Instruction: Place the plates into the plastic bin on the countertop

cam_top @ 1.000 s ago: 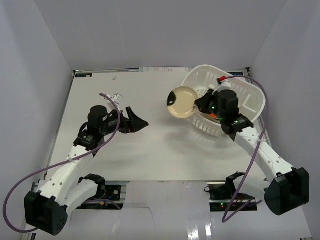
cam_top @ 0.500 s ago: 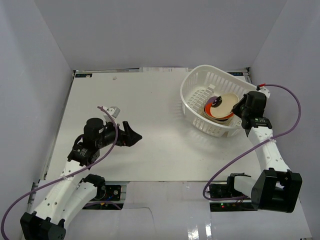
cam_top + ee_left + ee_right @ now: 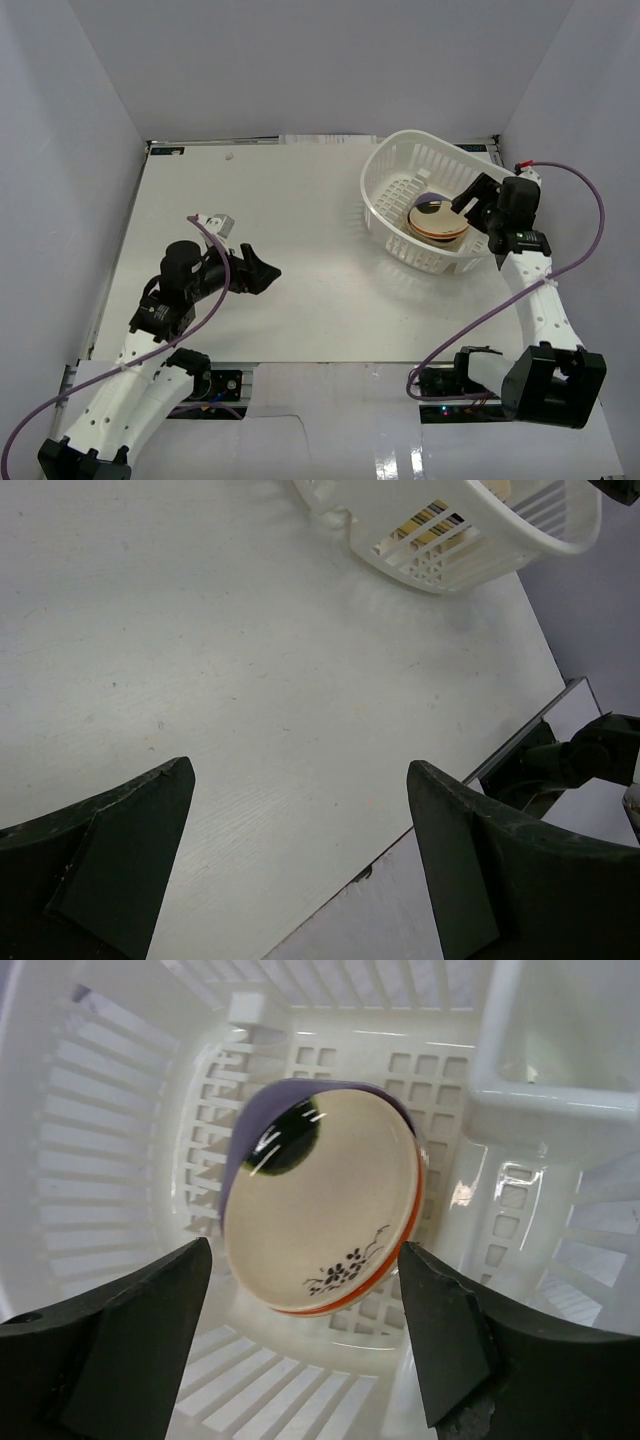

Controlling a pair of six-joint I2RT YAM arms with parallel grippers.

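The plastic bin [image 3: 372, 195] stands at the back right of the countertop [image 3: 300, 200]. Inside it lies a stack of plates [image 3: 438, 219]. On top is a cream plate [image 3: 330, 1210] with a dark patch and a small flower print. A red rim [image 3: 405, 1230] and a lavender plate [image 3: 245, 1145] show beneath it. My right gripper [image 3: 472, 212] hangs open just above the stack, its jaws apart on either side of the cream plate and not touching it. My left gripper [image 3: 262, 270] is open and empty, well above the bare countertop [image 3: 250, 630] at the left.
White walls close in the countertop on three sides. In the left wrist view the bin [image 3: 470, 555] is far off, the countertop's near edge [image 3: 400, 830] runs below the jaws, and a black arm base [image 3: 580, 760] sits past it. Purple cables loop off both arms.
My right gripper carried the cream plate from the bin's left rim over the stack, then opened; the plate now lies on top. My left arm drew back slightly toward the near left.
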